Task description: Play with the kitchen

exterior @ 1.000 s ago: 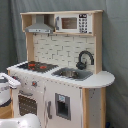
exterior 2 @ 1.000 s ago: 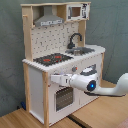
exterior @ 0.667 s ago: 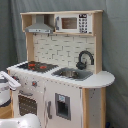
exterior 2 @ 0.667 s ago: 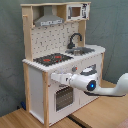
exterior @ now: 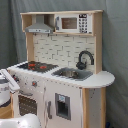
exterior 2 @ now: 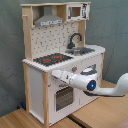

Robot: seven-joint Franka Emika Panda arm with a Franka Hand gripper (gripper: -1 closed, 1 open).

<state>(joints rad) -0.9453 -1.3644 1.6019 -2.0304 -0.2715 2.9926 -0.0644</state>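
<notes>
You see the kitchen (exterior: 60, 85) built of painted white board with a smooth, slightly satin face, framed by side posts (exterior 2: 26, 35) of pale, matt bare wood. The hob (exterior 2: 52, 59) looks like flat black printed panel with red rings, and the faucet (exterior: 85, 59) like glossy black plastic. The sink (exterior: 72, 74) has a dull grey metallic look. The hood (exterior: 40, 26) is matt grey. The backsplash (exterior: 62, 50) shows a printed tile pattern, smooth and flat. The arm (exterior 2: 102, 86) wears glossy white plastic shells. Behind hangs a grey cloth curtain (exterior: 115, 45), softly folded, and the table (exterior 2: 100, 112) below is light wood with visible grain.
</notes>
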